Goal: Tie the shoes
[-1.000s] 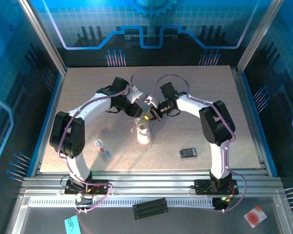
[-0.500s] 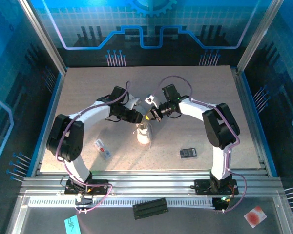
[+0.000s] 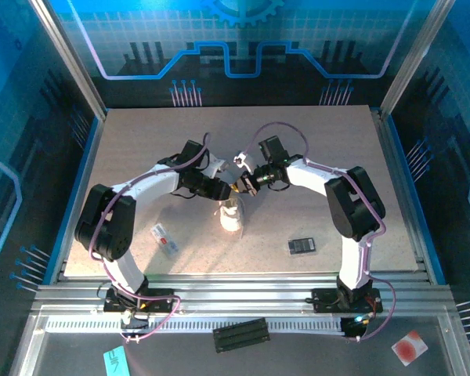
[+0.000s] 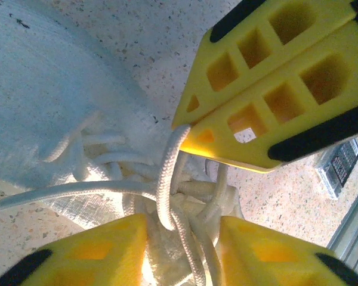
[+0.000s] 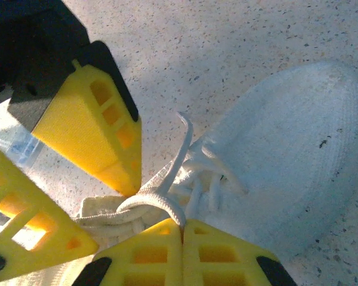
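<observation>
White knit sneaker (image 5: 286, 155), braided laces (image 4: 167, 179), speckled table (image 5: 227, 36)

No text, brand or number is legible anywhere; the marks on the small white tag (image 3: 164, 240) are too small to read.

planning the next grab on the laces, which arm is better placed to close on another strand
Left, most likely. The left arm has its jaws apart with strands of the laces between them, over the sneaker. The right arm has its jaws shut on a lace, so it looks occupied.
</observation>
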